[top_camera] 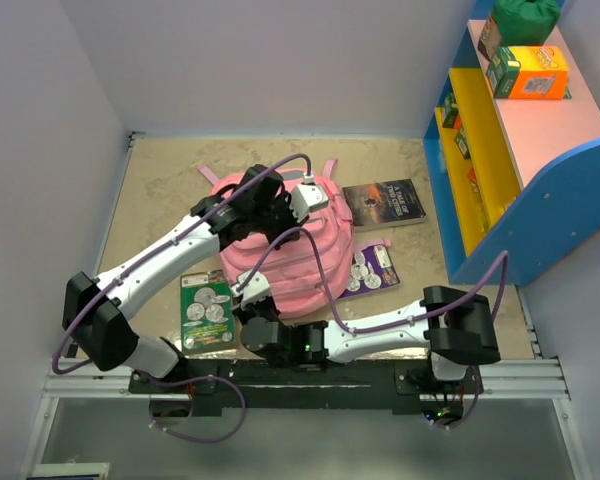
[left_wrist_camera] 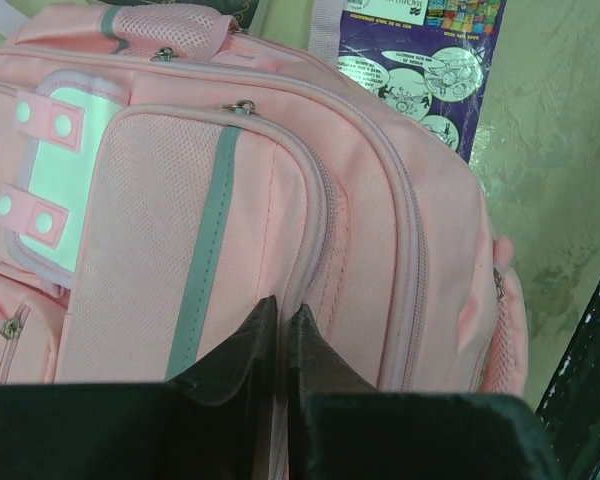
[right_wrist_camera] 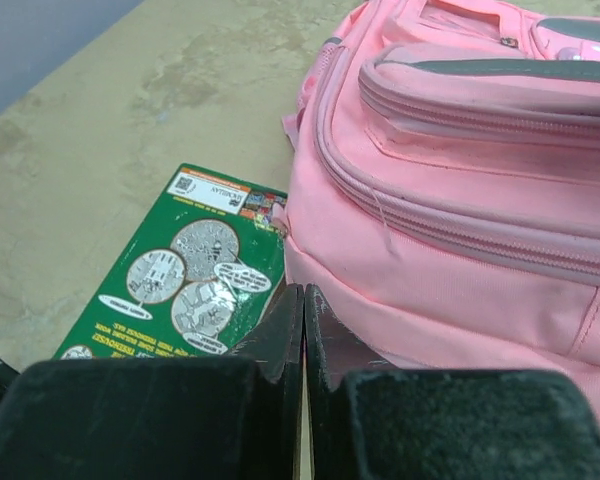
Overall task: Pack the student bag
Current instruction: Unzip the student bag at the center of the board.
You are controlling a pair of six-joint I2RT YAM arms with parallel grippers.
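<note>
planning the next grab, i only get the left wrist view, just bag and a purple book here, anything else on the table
observer: A green book lies flat just left of the bag.
operator: anything past the bag
observer: A dark book lies flat off its far right side.
operator: where's the right claw
observer: The right claw is shut, low at the bag's near edge, beside the green book.

Dark book: title legible, "A Tale of Two Cities". Green booklet [right_wrist_camera: 180, 285]: QR code at its 11 o'clock corner, captions too small. Purple booklet [left_wrist_camera: 430, 60]: print blurred.
</note>
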